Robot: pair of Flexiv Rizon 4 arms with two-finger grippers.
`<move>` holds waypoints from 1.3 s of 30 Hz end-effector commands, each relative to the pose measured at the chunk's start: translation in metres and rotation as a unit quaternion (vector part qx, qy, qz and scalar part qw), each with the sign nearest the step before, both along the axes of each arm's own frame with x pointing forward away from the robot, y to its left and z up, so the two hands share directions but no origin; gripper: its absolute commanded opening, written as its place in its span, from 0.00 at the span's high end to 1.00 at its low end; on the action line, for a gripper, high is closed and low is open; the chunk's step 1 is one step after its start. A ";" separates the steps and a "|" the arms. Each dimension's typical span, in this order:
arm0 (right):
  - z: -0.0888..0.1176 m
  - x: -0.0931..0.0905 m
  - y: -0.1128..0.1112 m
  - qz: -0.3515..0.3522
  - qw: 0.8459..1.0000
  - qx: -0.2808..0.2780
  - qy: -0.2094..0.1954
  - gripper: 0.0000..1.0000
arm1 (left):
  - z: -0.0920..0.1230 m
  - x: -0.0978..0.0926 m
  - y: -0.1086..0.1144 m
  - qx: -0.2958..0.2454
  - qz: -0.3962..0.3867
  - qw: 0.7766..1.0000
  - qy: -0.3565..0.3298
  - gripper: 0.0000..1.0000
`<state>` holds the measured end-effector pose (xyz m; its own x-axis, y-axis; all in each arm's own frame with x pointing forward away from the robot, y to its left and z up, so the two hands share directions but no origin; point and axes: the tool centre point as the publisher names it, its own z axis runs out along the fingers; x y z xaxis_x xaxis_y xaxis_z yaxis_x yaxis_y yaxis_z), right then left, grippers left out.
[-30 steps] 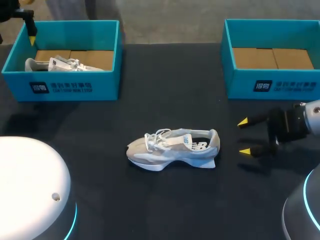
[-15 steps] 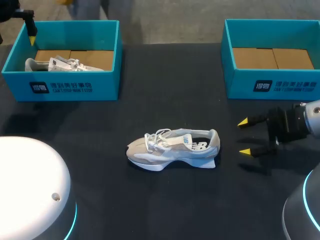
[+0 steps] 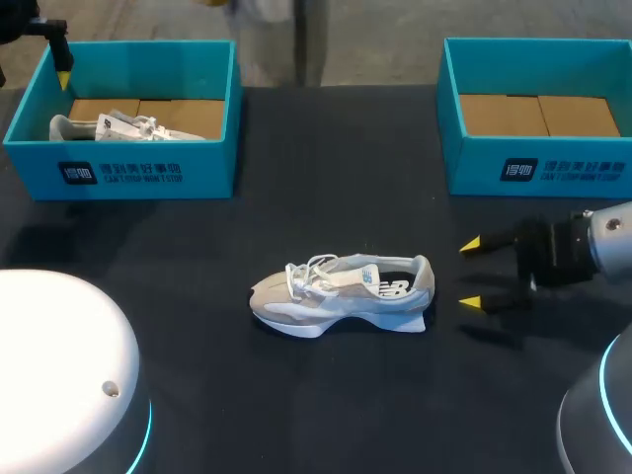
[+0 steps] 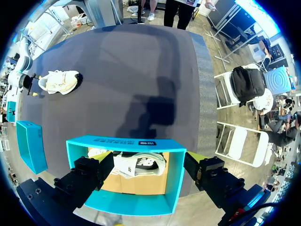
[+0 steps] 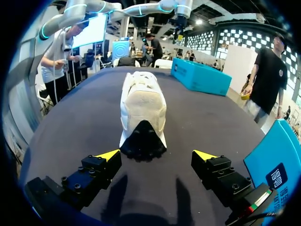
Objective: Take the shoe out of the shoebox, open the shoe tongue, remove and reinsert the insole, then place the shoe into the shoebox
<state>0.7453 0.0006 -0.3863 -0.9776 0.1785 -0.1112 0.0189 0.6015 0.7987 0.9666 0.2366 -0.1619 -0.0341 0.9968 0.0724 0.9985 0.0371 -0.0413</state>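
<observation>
A grey-and-white shoe stands on its sole in the middle of the dark table, heel to the right. My right gripper stands open just right of the heel, low over the table. In the right wrist view the shoe lies straight ahead of that gripper, heel first, with nothing between the fingers. My left gripper hangs open above the left teal shoebox, which holds a second white shoe.
The left shoebox stands at the back left. A second teal shoebox at the back right shows only its cardboard floor. The white domes of my arm bases fill the front corners.
My right gripper has moved a little to the left, closer to the shoe's heel. The shoe and the left arm have not moved.
</observation>
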 end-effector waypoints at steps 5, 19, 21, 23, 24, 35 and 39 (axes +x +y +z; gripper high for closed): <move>-0.012 -0.002 0.026 -0.009 1.000 0.001 0.000 0.00 | 0.001 -0.001 0.000 0.001 0.000 1.000 -0.001 0.00; -0.016 -0.003 0.053 -0.006 1.000 0.008 0.016 0.00 | 0.001 -0.001 0.000 0.001 0.000 1.000 -0.001 0.00; -0.016 -0.003 0.059 -0.004 1.000 0.011 0.018 0.00 | 0.001 -0.001 0.000 0.001 0.000 1.000 -0.001 0.00; -0.016 -0.003 0.063 -0.003 1.000 0.012 0.019 0.00 | 0.001 -0.001 0.000 0.001 0.000 1.000 -0.001 0.00; -0.016 -0.003 0.063 -0.003 1.000 0.012 0.019 0.00 | 0.001 -0.001 0.000 0.001 0.000 1.000 -0.001 0.00; -0.030 -0.007 0.085 0.007 0.999 0.022 0.030 0.00 | 0.001 -0.001 0.000 0.001 0.000 1.000 -0.001 0.00; -0.036 -0.007 0.086 0.004 0.999 0.023 0.033 0.00 | 0.001 -0.001 0.000 0.001 0.000 1.000 -0.001 0.00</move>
